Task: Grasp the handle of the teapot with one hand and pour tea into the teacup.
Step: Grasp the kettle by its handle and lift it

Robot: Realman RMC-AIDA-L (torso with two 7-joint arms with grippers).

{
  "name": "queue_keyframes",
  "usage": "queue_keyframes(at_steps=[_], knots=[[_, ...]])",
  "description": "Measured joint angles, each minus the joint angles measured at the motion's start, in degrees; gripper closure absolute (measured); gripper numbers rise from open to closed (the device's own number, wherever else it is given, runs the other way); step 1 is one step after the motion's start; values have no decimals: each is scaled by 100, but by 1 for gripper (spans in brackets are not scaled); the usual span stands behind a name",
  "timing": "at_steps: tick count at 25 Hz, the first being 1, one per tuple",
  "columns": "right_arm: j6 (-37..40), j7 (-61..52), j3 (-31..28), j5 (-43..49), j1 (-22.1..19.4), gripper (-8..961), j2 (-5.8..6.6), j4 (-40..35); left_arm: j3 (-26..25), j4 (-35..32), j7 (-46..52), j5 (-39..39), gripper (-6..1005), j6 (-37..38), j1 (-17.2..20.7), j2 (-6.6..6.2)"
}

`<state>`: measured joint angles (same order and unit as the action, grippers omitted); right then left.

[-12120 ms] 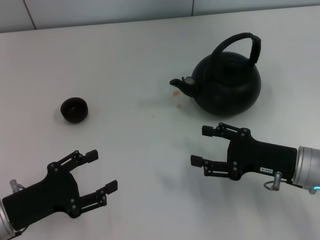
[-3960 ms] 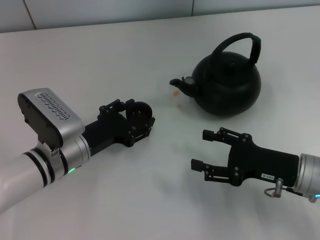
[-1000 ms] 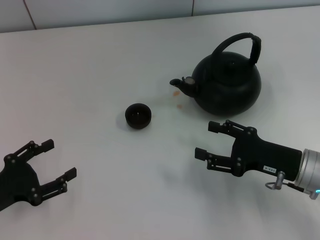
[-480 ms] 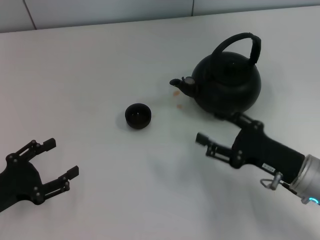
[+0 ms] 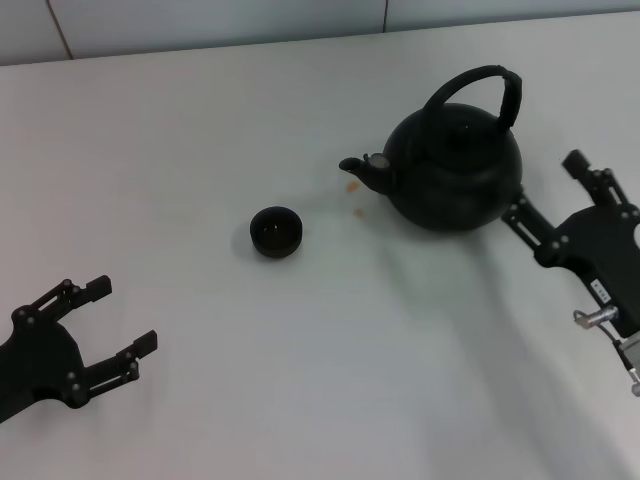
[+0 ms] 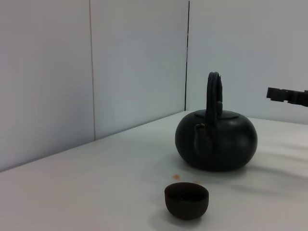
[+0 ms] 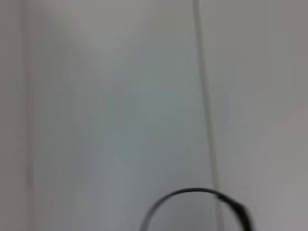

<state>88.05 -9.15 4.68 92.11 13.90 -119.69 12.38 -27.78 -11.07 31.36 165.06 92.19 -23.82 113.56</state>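
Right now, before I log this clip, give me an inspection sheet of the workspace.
Surface: white table, two small orange spots beside the spout.
Job's things: teapot upright, handle arched overhead and ungrasped; teacup upright, standing apart off the spout side.
Clutter: nothing seen.
Grippers: left claw open, low at the near left, holding nothing; right claw open, beside the teapot on the side away from the spout, not on the handle.
Cables: a short one at the right gripper's wrist.
Surroundings: pale panelled wall behind the table.
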Motion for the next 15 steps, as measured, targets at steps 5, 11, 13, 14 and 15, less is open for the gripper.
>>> queue_keyframes(at_steps=[5,11,13,14,15], knots=[[-195,292,-522,-4,-58,120,-5,179,0,6,1,0,140,0,0,-1],[-413,313,-749,-7,-28,120,16,191,0,16,8,-2,139,0,4,-1],[-452,303,-750,-7,9,121,22,161,0,16,8,-2,139,0,4,-1],[-477,300,-752,-6,30,121,24,147,0,5,10,-5,139,1,3,5],[-521,290,-752,-5,82,121,34,119,-3,3,10,-24,139,1,3,18]])
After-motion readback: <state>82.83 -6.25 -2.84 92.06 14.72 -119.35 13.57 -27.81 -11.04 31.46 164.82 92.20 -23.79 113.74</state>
